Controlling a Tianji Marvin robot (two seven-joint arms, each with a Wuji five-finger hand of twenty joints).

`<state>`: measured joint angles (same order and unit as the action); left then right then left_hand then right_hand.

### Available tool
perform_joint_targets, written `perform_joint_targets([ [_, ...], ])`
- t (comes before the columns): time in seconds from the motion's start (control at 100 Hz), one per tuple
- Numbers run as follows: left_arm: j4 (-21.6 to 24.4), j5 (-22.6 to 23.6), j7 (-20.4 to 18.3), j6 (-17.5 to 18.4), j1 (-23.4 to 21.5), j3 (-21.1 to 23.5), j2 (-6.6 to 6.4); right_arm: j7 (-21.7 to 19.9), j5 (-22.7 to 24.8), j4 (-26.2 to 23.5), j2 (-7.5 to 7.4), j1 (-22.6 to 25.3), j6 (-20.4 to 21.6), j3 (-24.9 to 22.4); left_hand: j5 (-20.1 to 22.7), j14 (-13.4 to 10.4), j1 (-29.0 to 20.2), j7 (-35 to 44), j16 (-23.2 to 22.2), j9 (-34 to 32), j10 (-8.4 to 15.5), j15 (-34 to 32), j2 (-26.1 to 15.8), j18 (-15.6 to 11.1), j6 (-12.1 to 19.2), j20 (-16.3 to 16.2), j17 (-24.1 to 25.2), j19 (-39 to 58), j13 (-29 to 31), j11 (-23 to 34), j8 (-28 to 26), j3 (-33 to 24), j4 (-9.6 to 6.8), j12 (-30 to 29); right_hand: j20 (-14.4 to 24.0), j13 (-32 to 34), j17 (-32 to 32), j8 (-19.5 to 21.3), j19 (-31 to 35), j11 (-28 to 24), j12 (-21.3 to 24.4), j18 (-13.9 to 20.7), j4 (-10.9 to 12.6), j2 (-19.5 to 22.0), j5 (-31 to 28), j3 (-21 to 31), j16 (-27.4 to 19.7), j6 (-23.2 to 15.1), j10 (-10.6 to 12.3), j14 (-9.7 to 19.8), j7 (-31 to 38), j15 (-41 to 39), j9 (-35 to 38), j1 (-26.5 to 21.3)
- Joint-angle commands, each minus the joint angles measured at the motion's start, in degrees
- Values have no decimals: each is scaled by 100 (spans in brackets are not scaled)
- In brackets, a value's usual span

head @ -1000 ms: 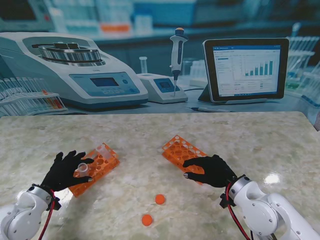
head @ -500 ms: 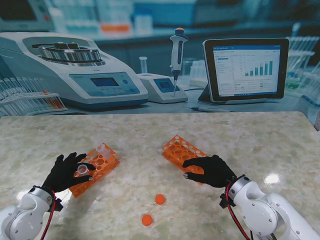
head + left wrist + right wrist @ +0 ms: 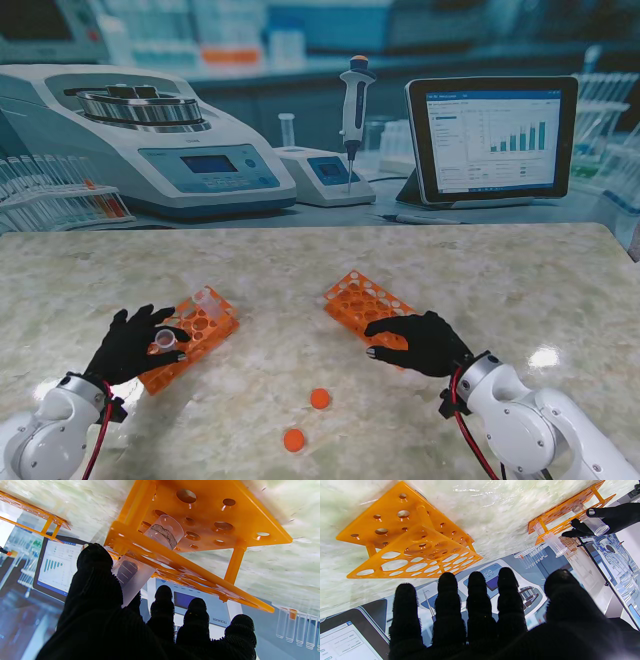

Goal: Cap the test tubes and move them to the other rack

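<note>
Since a second ago almost nothing has shifted: the left hand has only settled slightly on the tube it pinches between thumb and fingertips, while the right hand has stayed where it was. That tube is clear and uncapped, sitting tilted in the left rack at its near end; a second open tube stands at the rack's far end. The right hand holds nothing, its fingers spread and flat just over the near end of the right rack. Two orange caps lie on the table between the racks, nearer to me, well apart from either hand. The likely trouble is the lift: a tilted pull could jam the tube in its hole and drag the light rack along, or tip it. A thumb-and-fingertip pinch on smooth plastic may also slip, and capping needs the other hand to fetch a cap first.
</note>
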<state>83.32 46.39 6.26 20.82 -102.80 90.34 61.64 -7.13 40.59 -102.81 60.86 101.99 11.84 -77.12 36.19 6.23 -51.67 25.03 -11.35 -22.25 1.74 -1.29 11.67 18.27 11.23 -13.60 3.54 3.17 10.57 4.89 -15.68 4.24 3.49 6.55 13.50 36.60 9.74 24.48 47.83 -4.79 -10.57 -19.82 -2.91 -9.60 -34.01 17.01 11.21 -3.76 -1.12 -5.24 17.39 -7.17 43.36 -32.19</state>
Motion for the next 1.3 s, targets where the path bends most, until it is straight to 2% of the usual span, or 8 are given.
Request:
perform_joint_targets([
  [0.0, 3, 1, 15, 35, -13, 3, 25, -17, -3, -52, 6, 58, -35, 21, 538, -178, -730, 152, -30, -112, 179, -17, -595, -125, 211, 193, 66, -333, 76, 51, 102, -314, -166, 79, -13, -118, -78, 40, -75, -46, -49, 24, 90, 148, 76, -74, 86, 23, -11, -17, -28, 88, 10, 2],
  [0.5, 118, -10, 137, 210, -71, 141, 53, -11, -5, -49, 6, 68, -19, 14, 523, -179, -682, 55, -43, -176, 206, -23, -691, -128, 199, 161, 67, -312, 138, 74, 185, -288, -150, 104, -14, -124, -80, 40, -75, -46, -50, 23, 90, 154, 72, -82, 84, 15, 0, -15, -26, 90, 9, 2],
  [0.77, 123, -126, 131, 167, -100, 153, 72, -30, -18, -31, 3, 44, -13, 32, 388, -177, -635, -50, -42, -186, 176, -12, -783, -135, 214, 149, 71, -313, 116, 62, 208, -278, -140, 100, -13, -130, -78, 39, -73, -45, -50, 27, 90, 155, 78, -85, 83, 22, -4, -11, -31, 93, 8, 0],
  [0.92, 171, -176, 104, 147, -130, 167, 78, -30, -22, -29, 3, 42, -12, 33, 378, -179, -658, -93, -42, -188, 141, -10, -834, -140, 142, 161, 74, -328, 102, 53, 220, -282, -128, 95, -13, -127, -77, 38, -72, -45, -50, 21, 90, 151, 81, -86, 82, 25, 1, -16, -32, 92, 8, -2],
  [1.1, 241, -227, -10, 93, -179, 216, 72, -35, -26, -25, 2, 39, -2, 35, 390, -171, -712, -253, -31, -175, 141, 6, -1015, -144, -92, 226, 71, -361, 37, 22, 288, -253, -77, 78, -14, -125, -77, 38, -72, -44, -50, 27, 91, 151, 77, -86, 82, 26, -8, -22, -31, 91, 7, -4],
  [1.29, 272, -309, -8, 98, -204, 254, 87, -35, -33, -24, 2, 36, 5, 39, 387, -202, -740, -335, -29, -181, 144, 6, -1083, -157, -152, 269, 70, -369, 26, 20, 291, -240, -68, 75, -14, -126, -77, 37, -71, -45, -50, 25, 90, 150, 74, -88, 82, 29, -3, -10, -31, 91, 10, -3],
])
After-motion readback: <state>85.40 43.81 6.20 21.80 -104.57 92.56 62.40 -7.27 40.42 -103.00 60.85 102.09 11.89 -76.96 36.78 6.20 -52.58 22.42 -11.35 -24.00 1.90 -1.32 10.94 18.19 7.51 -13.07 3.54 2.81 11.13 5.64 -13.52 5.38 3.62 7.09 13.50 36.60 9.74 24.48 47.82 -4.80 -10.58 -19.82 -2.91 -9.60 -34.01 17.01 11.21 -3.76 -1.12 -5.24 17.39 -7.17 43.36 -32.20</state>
